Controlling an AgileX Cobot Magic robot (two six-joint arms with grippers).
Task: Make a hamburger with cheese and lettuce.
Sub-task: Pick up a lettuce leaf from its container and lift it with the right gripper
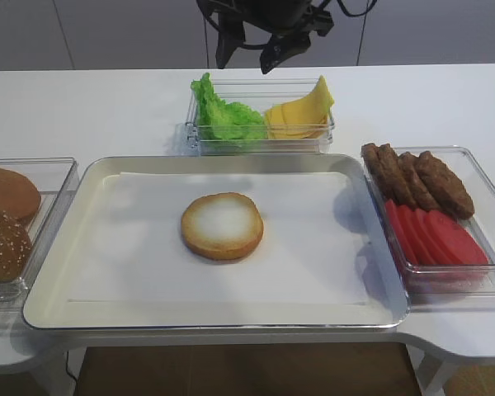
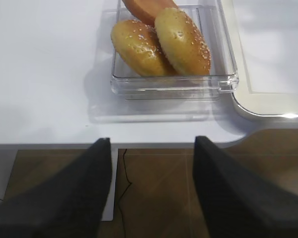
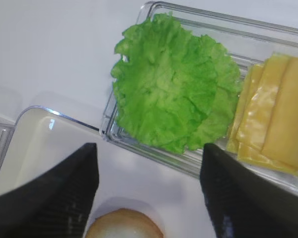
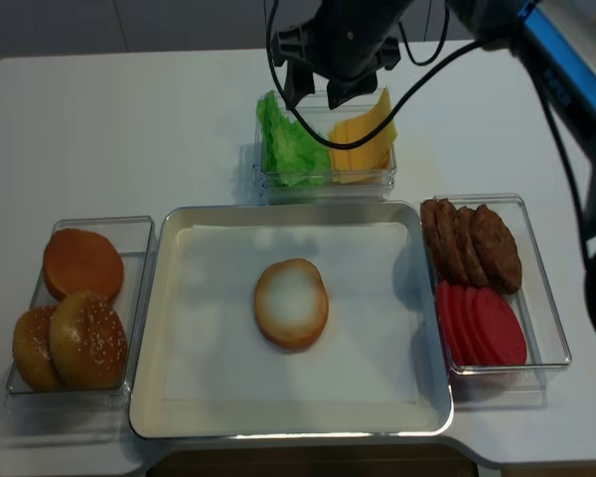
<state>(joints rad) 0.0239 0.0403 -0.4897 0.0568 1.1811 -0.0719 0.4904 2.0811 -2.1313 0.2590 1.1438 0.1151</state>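
A bun half (image 1: pixel 222 224) for the hamburger lies cut face up in the middle of the paper-lined tray (image 1: pixel 54 272), and also shows as the bun half (image 3: pixel 124 225) at the bottom of the right wrist view. Behind the tray, a clear box holds green frilled lettuce (image 3: pixel 174 84) on the left and fanned yellow cheese (image 3: pixel 275 109) slices on the right. My right gripper (image 1: pixel 246 62) hangs open and empty above that box, over the lettuce (image 4: pixel 286 144) side. The left gripper (image 2: pixel 152 141) is open and empty, off the table's front edge over the floor.
A clear box at the left holds sesame buns (image 2: pixel 159 44). At the right, another clear box holds brown patties (image 1: pixel 417 177) and red tomato slices (image 1: pixel 433 235). The right arm's cables (image 4: pixel 417 70) hang above the back of the table.
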